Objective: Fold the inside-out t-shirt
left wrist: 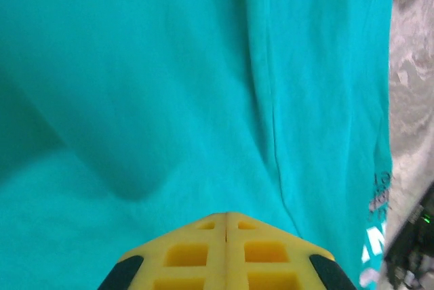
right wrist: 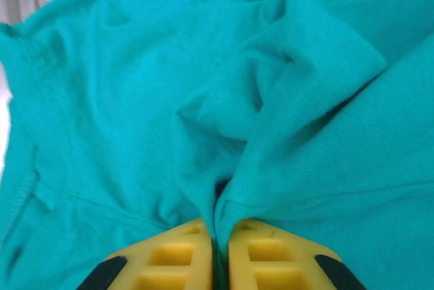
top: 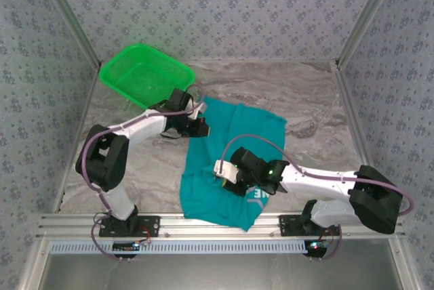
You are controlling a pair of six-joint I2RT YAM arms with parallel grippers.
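The teal short-sleeved cloth t-shirt [top: 234, 134] lies rumpled on the grey marbled table [top: 305, 87], the right pincer [right wrist: 218, 236] pinching a ridge of it and the left pincer [left wrist: 226, 219] pressed together over it, so this looks like the gathering step; next, lift and spread it flat.

Rumpled teal t-shirt [top: 234, 134] on marbled table [top: 305, 97], green mesh basket [top: 142, 76] far left.

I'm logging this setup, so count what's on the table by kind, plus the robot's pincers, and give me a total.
t-shirt: 1
green basket: 1
pincers: 2, the left pincer and the right pincer
Total: 4
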